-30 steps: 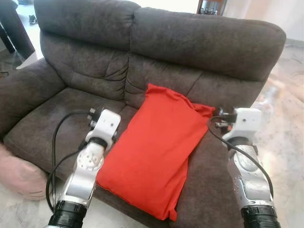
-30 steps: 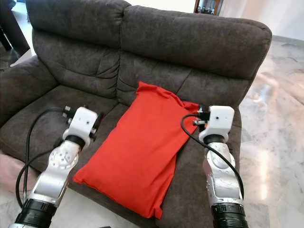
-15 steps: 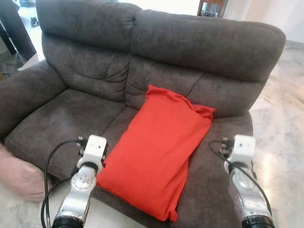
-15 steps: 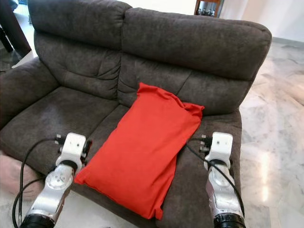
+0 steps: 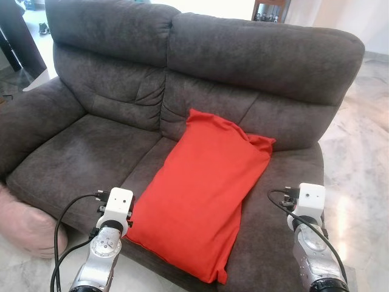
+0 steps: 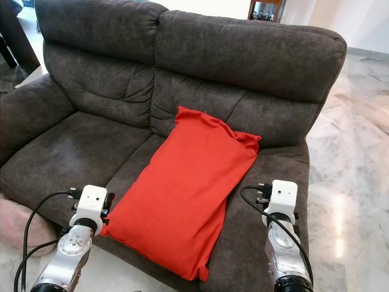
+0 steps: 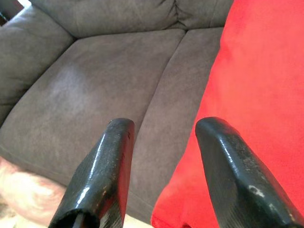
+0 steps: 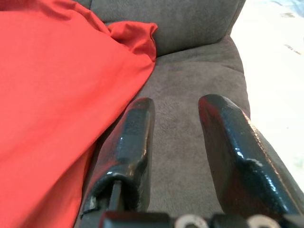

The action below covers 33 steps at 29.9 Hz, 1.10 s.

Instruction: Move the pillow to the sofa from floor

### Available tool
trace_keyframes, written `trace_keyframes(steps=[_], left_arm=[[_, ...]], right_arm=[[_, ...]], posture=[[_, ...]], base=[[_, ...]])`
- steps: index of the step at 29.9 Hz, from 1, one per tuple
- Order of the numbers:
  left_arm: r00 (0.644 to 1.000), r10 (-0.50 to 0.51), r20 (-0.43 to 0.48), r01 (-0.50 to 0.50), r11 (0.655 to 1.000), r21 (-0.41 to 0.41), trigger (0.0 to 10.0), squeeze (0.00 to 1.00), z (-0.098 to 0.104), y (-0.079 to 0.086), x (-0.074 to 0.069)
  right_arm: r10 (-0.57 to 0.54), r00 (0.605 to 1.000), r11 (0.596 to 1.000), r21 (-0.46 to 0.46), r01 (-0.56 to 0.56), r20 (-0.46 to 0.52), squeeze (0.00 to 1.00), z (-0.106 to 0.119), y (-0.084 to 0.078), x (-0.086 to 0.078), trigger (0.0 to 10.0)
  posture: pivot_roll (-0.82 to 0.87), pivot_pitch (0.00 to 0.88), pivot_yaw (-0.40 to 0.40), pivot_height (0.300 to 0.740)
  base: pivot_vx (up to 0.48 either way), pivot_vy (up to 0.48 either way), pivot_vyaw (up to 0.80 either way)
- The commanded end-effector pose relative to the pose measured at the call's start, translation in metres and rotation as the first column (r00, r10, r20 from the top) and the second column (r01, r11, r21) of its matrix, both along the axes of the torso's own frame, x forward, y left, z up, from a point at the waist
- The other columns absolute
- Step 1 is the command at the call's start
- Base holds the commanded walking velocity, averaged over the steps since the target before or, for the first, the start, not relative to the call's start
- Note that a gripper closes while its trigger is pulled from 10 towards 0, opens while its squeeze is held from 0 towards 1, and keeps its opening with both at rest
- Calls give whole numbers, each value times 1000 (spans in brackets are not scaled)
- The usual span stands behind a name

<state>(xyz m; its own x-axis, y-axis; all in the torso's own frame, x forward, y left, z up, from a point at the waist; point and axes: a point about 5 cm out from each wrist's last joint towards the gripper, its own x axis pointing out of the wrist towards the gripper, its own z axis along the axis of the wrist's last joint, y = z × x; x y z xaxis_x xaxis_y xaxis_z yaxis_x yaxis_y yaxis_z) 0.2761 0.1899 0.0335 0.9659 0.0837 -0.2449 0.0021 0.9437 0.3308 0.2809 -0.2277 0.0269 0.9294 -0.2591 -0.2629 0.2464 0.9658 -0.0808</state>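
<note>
L gripper (image 7: 164,126): glossy black fingers (image 7: 102,175) spread apart, nothing held, poised over seat edge beside pillow's lower corner. R gripper (image 8: 175,107): fingers (image 8: 130,142) likewise parted, empty, above seat just beside pillow's other side. Red pillow (image 5: 203,198), smooth cloth, rectangular, laid diagonally on sofa (image 5: 109,91) seat, top propped on backrest. Sofa upholstered in dark grey-brown napped fabric. Floor (image 6: 355,152) seen as glossy marble.

Head stereo downward; wrist views close
</note>
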Motion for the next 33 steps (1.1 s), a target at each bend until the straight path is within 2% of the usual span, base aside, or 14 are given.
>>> trace_keyframes(steps=[1, 7, 33], left_arm=[[1000, -9, 20, 9, 1000, 5, 10000, 0, 3, -3, 2], [999, -11, 33, 11, 1000, 2, 10000, 0, 4, -4, 4], [998, -20, 59, 20, 1000, 14, 10000, 0, 8, -6, 5]], right_arm=[[6, 1000, 1000, 5, -6, 9, 0, 1, 3, 3, 10000], [21, 1000, 1000, 2, -21, 17, 0, 1, 6, 4, 10000], [46, 999, 999, -1, -46, 25, 0, -2, 13, 7, 10000]], posture=[[128, 60, -21, 740], [129, 61, -21, 740], [138, 67, -19, 740]], base=[[0, 0, 0], [0, 124, 0], [0, 364, 0]])
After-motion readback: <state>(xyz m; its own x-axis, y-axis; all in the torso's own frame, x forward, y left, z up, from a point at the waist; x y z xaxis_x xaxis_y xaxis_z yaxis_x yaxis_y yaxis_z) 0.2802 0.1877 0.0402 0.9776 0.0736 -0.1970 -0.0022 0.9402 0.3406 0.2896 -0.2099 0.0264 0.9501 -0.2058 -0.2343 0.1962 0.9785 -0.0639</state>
